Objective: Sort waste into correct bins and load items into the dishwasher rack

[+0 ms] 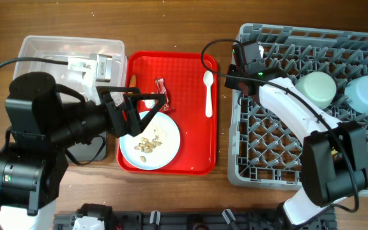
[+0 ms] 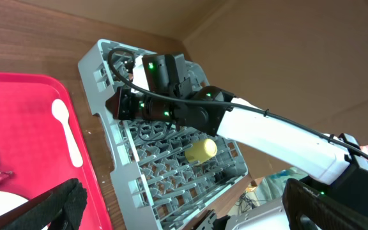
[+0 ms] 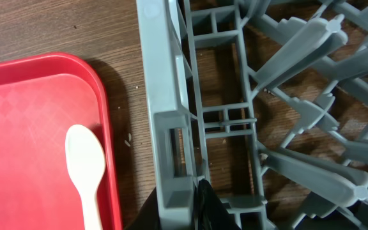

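The grey dishwasher rack [image 1: 280, 160] holds a pale green bowl [image 1: 317, 88], a pale blue bowl [image 1: 367, 94] and a yellow cup [image 2: 201, 151]. My right gripper [image 3: 200, 207] straddles the rack's left wall [image 3: 171, 128], closed on it. A pale blue plate [image 1: 165, 153] with beige scraps [image 1: 149, 142] lies on the red tray, with a red wrapper [image 1: 161, 91] and a white spoon [image 1: 208, 92]. My left gripper [image 1: 144, 110] hangs open and empty above the plate's far edge, beside the wrapper. The carrot is partly hidden at the red tray's left edge.
The red serving tray [image 1: 200, 160] lies between the bins and the rack. The clear tub [image 1: 43, 48] at the back left holds white crumpled material [image 1: 78, 64]. The black tray [image 1: 91, 152] is mostly hidden under my left arm.
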Controlling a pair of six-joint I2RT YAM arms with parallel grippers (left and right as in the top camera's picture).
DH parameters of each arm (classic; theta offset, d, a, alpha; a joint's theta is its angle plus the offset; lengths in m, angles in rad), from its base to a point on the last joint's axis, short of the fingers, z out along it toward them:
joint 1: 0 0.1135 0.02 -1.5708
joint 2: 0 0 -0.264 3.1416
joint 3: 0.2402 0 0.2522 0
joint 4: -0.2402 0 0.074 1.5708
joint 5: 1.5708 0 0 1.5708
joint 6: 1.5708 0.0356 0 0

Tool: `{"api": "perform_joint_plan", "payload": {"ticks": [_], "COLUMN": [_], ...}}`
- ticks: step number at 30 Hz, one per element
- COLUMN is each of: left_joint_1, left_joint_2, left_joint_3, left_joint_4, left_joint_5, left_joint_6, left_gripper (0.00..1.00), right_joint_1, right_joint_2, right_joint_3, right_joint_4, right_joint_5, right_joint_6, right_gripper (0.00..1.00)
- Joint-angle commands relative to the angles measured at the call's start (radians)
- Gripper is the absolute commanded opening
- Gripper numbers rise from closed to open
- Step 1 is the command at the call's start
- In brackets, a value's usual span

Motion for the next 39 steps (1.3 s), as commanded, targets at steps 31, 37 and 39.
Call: {"api": "perform_joint_plan", "payload": {"ticks": [31,37,39], "left_joint_1": [-0.005,-0.005,-0.005], "left_joint_2": [-0.001,-0.001,-0.001], "left_joint_3": [0.011,0.011,0.011], "left_joint_4": [0.002,0.002,0.002], "left_joint_5": [0.016,0.016,0.016], "left_joint_6": [0.020,0.020,0.020], "left_gripper": [1.00,1.00,1.00], "right_joint_1": [-0.020,-0.020,-0.020], "right_joint_2": [0.009,0.009,0.009], "right_joint_3": [0.005,0.005,0.005], "right_joint_4": [0.214,0.142,0.118], "right_joint_5": [0.008,0.068,0.080], "right_joint_6": [-0.492,-0.146,-0.064], "right_gripper": [0.04,0.04,0.04]}}
